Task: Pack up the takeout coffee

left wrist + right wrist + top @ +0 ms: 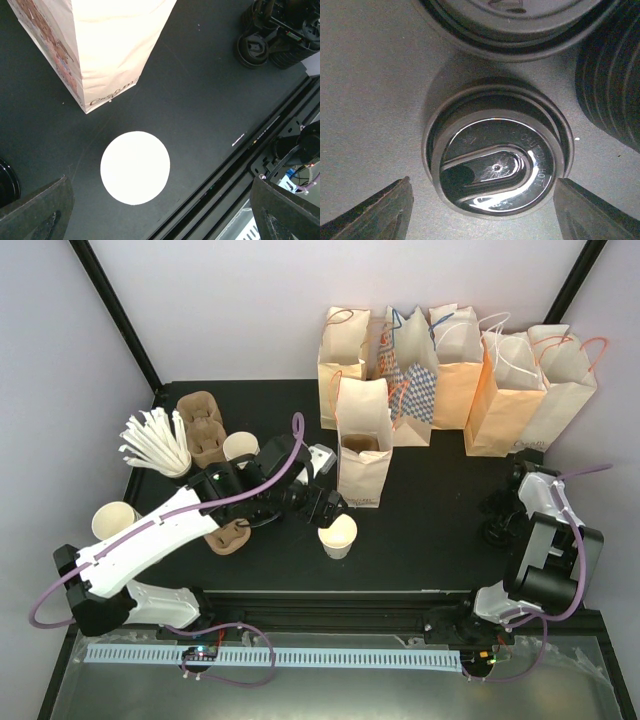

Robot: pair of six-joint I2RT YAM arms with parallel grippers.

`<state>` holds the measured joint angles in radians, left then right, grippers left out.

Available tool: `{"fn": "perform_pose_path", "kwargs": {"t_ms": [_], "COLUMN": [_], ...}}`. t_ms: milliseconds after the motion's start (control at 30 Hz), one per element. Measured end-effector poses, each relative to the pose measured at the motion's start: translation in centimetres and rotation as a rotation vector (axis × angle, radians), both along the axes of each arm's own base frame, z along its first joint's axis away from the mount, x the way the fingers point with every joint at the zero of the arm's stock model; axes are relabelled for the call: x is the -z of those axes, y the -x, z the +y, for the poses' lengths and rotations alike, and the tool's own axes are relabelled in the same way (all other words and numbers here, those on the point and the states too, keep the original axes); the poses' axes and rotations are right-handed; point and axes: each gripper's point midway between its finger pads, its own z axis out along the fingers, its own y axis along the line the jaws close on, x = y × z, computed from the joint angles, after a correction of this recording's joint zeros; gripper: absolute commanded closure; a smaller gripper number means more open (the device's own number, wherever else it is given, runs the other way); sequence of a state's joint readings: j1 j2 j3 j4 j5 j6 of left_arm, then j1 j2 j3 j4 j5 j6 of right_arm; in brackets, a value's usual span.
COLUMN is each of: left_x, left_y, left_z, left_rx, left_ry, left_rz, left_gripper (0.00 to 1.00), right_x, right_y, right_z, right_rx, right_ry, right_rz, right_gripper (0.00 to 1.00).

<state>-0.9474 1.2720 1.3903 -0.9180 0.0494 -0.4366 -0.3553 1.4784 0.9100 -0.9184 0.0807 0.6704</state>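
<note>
Far left of the top view there's a spare cup that looks empty. Next to it is a holder stuffed with white sticks, then a stack of pulp carriers. One more carrier sits half under the left arm.

In the middle, the left gripper hangs right over the cup with its jaws wide apart, holding nothing. The cup stands upright with no lid, at lower centre of the top view, near the open bag and in front of it. The wrist view blows the cup's mouth out to flat white, so I honestly can't tell if there's anything in it. A row of other bags lines the back, upper right.

Over on the right, the right gripper sits above a black lid lying flat on the table. There's a finger on each side, neither one touching it, so nothing is gripped. More lids lie just beside it.

So the coffee is in two pieces: cup in the centre, lid at the right edge. I'd call this the lid pickup. Next it needs a square pinch on the rim, a carry over to the left and a level press onto the cup. The left gripper could probably steady the cup for that. Bagging comes after.
</note>
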Motion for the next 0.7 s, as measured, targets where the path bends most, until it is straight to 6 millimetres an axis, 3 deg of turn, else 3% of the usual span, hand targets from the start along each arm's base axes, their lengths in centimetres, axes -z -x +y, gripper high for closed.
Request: {"fn": "perform_pose_path", "kwargs": {"t_ms": [167, 333, 467, 700], "left_x": [0.8, 1.2, 1.2, 1.2], "left_y": [-0.4, -0.8, -0.8, -0.7], "left_z": [-0.3, -0.3, -0.3, -0.4], "left_rx": [-0.002, -0.004, -0.005, 0.003], "left_ry": [-0.019, -0.028, -0.028, -0.023], "left_rz": [0.014, 0.02, 0.02, 0.028], "left_gripper": [0.01, 0.01, 0.01, 0.01], "right_x": [-0.5, 0.8, 1.2, 1.3], "right_y": [-0.7, -0.4, -0.1, -0.1], "right_z": [-0.3, -0.3, -0.3, -0.3], "right_rx": [-0.004, -0.013, -0.014, -0.02], "right_ry": [0.004, -0.012, -0.015, -0.015], "right_rz": [-0.003, 0.055, 0.083, 0.085], "right_gripper": [0.05, 0.01, 0.02, 0.2]}}
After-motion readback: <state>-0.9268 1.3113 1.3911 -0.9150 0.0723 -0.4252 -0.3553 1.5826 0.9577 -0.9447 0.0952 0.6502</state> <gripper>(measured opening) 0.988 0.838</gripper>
